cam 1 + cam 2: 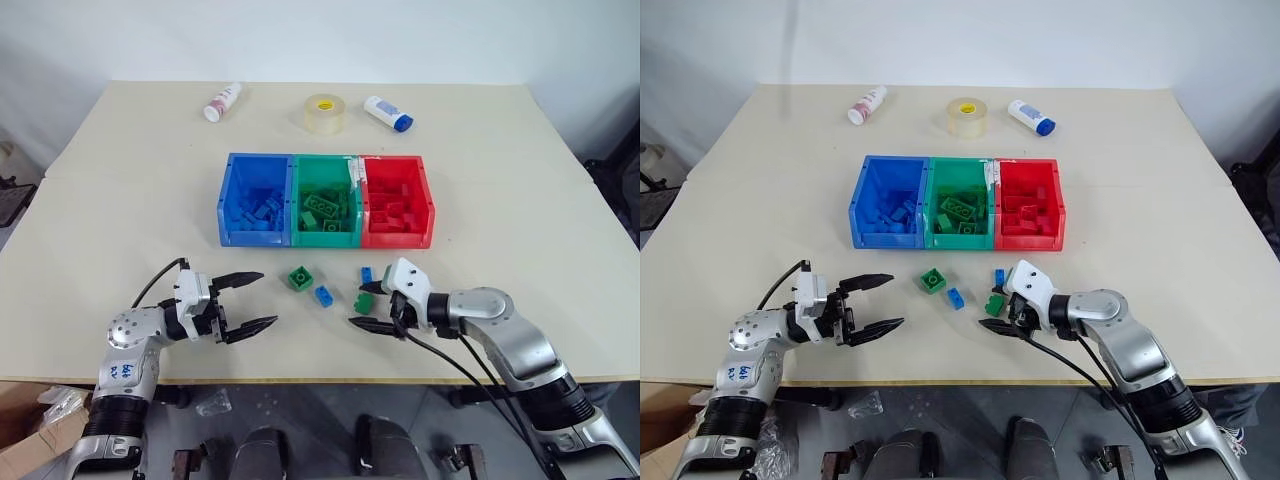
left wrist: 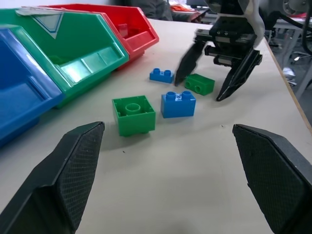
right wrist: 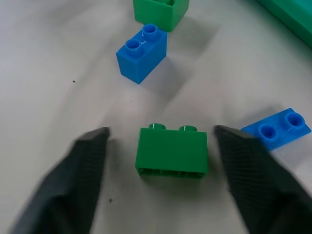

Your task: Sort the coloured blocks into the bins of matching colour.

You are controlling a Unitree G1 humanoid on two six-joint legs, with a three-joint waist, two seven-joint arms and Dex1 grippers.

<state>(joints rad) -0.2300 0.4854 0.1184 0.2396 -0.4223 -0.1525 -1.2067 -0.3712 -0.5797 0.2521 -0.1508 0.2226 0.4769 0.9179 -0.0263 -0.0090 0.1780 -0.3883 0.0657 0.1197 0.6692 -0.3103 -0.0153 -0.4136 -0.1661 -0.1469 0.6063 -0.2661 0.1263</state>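
— Look at the right claw (image 1: 366, 305): it hangs low over the counter (image 1: 120, 200) with the small green brick (image 3: 171, 151) sitting between its two fingers. The jaws straddle it, a gap on each side, nothing pinched.

— So open, not gripping?

— Open around it, yes. One finger looks smeared in the close view, so I'd guess it is closing, but I can't swear to it.

— And the left claw (image 1: 248, 300)?

— Spread wide, empty, level above the counter's near edge, well apart from the bricks.

— What else is loose?

— A larger green brick (image 1: 299, 277), a blue brick (image 1: 324, 295) just beside it, and a flat blue one (image 1: 368, 274) near the right claw. All four lie on the counter in front of the bins: blue bin (image 1: 257, 200), green bin (image 1: 325, 200), red bin (image 1: 397, 200), joined in a row.

— How should it take this grab?

— Keep the brick centred so both fingers meet its flat ends together; if one lands first, the brick will likely skid or twist. Then lift straight up before swinging over, clear of that flat blue one, and release well inside the green bin, the middle one.
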